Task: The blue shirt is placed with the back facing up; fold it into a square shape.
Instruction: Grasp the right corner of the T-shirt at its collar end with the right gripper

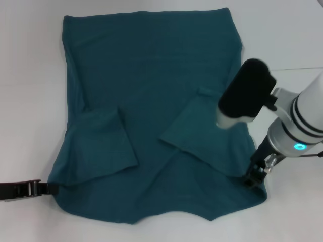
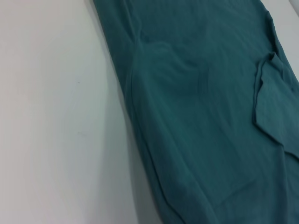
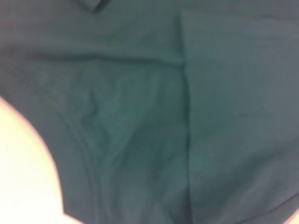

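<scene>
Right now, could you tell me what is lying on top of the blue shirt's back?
Both short sleeves are folded inward onto the blue shirt. The right gripper sits at its near corner. Its front is hidden underneath.

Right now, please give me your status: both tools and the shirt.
Left tool low at shirt's near-left corner, right tool at near-right corner. Blue shirt flat on table, both sleeves folded inward. Nothing in the way.

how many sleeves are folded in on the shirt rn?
2. Left sleeve lies folded inward over the blue shirt, near the left gripper; right sleeve folded inward beside the right gripper.
</scene>
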